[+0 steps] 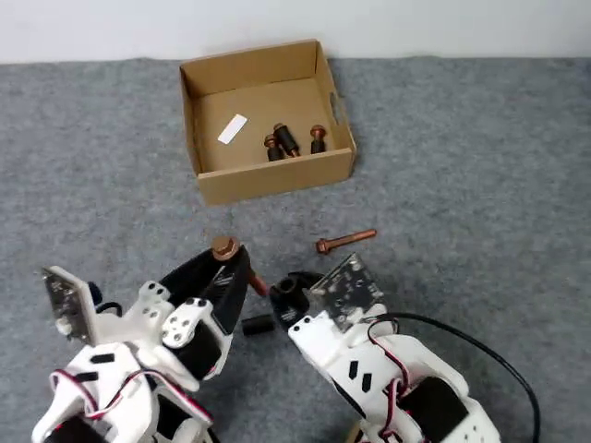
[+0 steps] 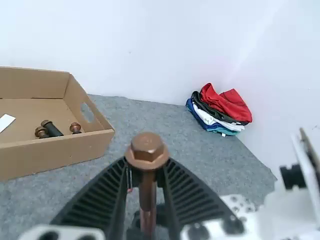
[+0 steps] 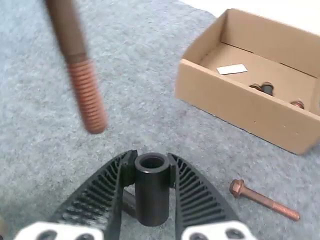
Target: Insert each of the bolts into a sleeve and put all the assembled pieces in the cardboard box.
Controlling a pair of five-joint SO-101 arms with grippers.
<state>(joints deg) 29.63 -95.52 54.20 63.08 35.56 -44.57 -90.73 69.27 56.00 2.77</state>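
In front of the cardboard box (image 1: 268, 183), the left gripper (image 2: 146, 162) pinches a bolt (image 1: 224, 247) just under its hex head. The head points toward the box, and the long axis slants down to the threaded end, which seems to stop short of the black sleeve (image 3: 151, 195). The right gripper (image 3: 151, 157) clamps that sleeve upright, bore open. A loose bolt (image 1: 346, 241) lies crosswise between grippers and box. A second sleeve (image 1: 257, 324) lies between the arms, and assembled pieces (image 1: 288, 140) sit in the box.

A copper bolt (image 2: 146, 165) hangs head-up in the left fingers (image 2: 107, 187), its threaded tip near a black sleeve (image 3: 151, 187) held upright in the right fingers (image 3: 195, 195). A second bolt (image 1: 345, 241) and a loose sleeve (image 1: 257, 325) lie on the table (image 1: 480, 185). Three assembled pieces (image 1: 288, 140) lie in the far cardboard box (image 1: 272, 185).
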